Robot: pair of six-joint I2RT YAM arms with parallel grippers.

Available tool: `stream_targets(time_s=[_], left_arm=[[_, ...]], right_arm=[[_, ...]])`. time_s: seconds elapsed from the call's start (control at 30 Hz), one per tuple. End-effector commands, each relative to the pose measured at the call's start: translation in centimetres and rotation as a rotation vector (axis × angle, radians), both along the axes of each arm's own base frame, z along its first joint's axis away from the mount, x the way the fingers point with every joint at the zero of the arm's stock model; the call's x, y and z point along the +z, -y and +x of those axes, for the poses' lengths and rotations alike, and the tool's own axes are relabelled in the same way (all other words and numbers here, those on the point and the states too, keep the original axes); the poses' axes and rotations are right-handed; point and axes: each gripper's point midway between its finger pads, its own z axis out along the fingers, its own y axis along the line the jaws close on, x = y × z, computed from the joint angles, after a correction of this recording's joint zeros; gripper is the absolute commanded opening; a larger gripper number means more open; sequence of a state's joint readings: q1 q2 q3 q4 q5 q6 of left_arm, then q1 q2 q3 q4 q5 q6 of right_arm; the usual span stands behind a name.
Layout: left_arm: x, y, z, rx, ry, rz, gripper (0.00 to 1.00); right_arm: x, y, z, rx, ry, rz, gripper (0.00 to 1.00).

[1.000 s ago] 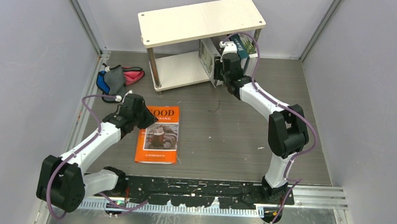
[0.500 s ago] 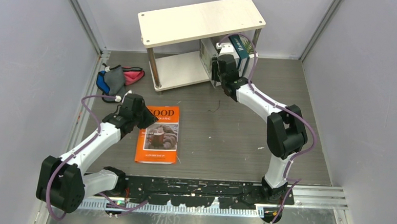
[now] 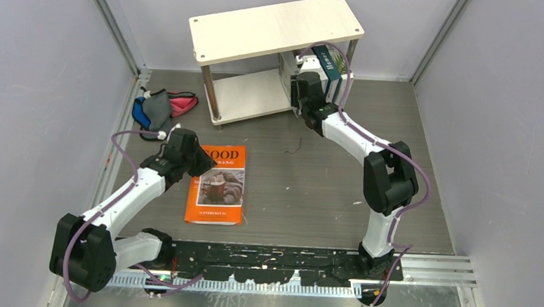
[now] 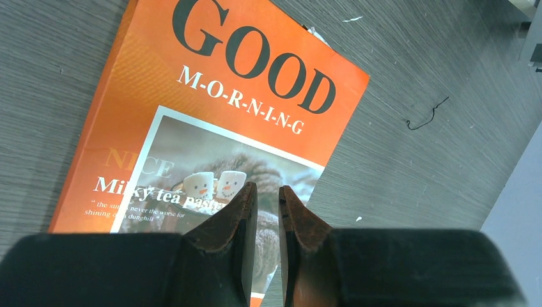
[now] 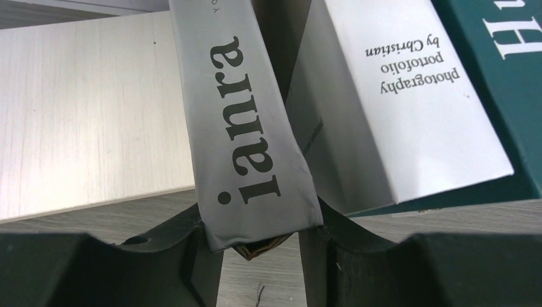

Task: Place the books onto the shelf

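Dark wood-grain table (image 3: 309, 198), walled in grey, is seen from above. The shelf (image 3: 276, 27) stands at the far side. The right gripper (image 3: 302, 85) is reached in at the right end of its lower board, where the teal book (image 3: 328, 63) and others are stood. The orange book (image 3: 218, 186) is left flat on the table, just beside the left gripper (image 3: 188, 153). A cloth bundle (image 3: 160, 107) lies apart (no part of the job).

From the left wrist, the fingers are seen all but closed, with nothing between them, poised over the orange cover. The cover looks thin and glossy. Lying flat, it could be skidded along rather than lifted, since no edge is offered.

From the right wrist, the grey book (image 5: 243, 128) is seen clamped by its spine end. It is tilted away from the white book (image 5: 396, 96), and a dark wedge of gap lies between them. Its held end seems to sit out past the board's front edge. If released so, it is judged likely to topple leftward onto the bare board or slip off. A hard shove could unsettle its neighbours.
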State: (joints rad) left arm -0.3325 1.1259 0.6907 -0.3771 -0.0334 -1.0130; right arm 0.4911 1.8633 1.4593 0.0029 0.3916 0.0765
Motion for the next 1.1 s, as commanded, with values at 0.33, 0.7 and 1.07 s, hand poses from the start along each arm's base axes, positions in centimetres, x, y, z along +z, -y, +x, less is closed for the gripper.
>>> stream_targets(time_s=[0.33, 0.7, 1.07], left_arm=[[1.7, 0.4, 1.6, -0.002, 0.07, -0.014, 0.2], [2.0, 0.6, 2.0, -0.004, 0.072, -0.023, 0.19], [2.3, 0.3, 1.7, 0.006, 0.079, -0.017, 0.19]], right_arm=[[3.8, 0.7, 2.7, -0.03, 0.108, 0.033, 0.52], [4.3, 1.2, 2.2, -0.043, 0.121, 0.039, 0.63], [5.9, 1.9, 0.9, -0.053, 0.143, 0.062, 0.64]])
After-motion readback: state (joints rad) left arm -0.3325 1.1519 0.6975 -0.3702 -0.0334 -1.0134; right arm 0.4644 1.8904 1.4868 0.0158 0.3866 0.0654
